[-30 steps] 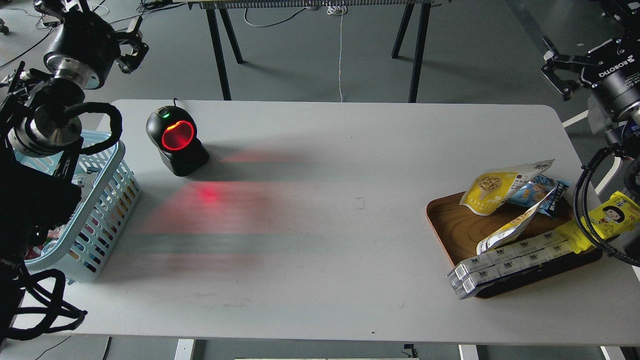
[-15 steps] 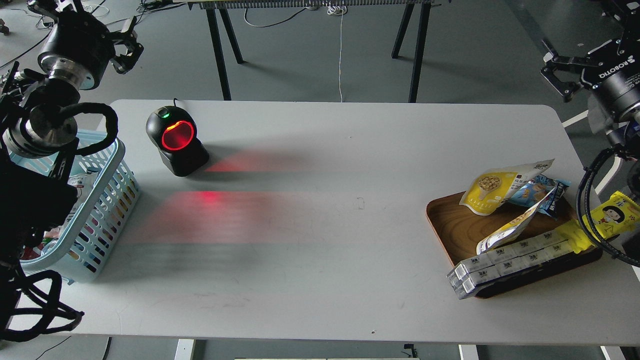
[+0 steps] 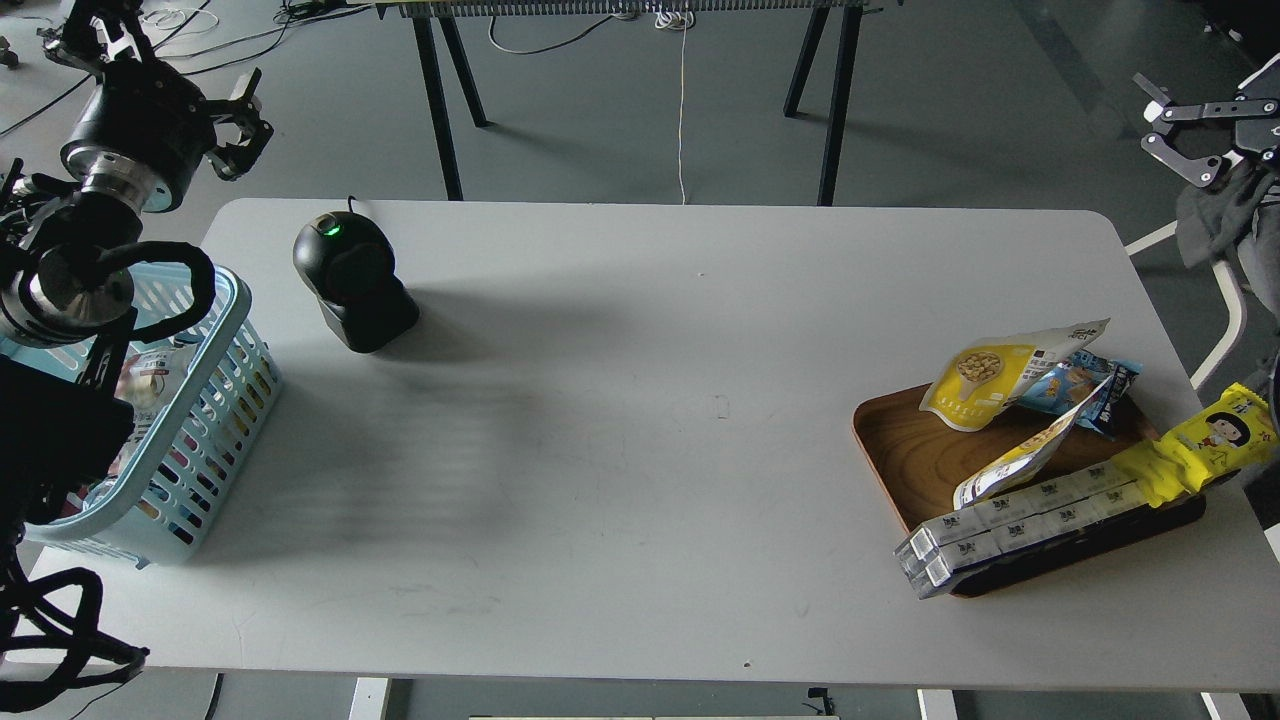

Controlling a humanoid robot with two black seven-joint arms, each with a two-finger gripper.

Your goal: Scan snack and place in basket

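The snack (image 3: 982, 382), a yellow-and-white pouch picturing a bowl of beige pieces, lies at the back of the brown wooden tray (image 3: 900, 455) at the table's right. The light blue basket (image 3: 220, 400) stands at the left edge, partly hidden by my left arm, with several packets inside. My left gripper (image 3: 165, 65) is high at the far left, behind the basket, open and empty. My right gripper (image 3: 1160, 122) is at the far right edge, above and behind the tray, open and empty. Both are far from the snack.
A black barcode scanner (image 3: 352, 275) with a green light stands at the back left. On the tray lie a second tilted pouch (image 3: 1020, 458), a small blue bag (image 3: 1078, 385), long white packs (image 3: 1020, 522) and a yellow cartoon-girl packet (image 3: 1212, 440) overhanging the table's right edge.
The scanner's red light and its red glow on the table have gone out. My right arm has pulled up and to the right. My left gripper has shifted slightly left.
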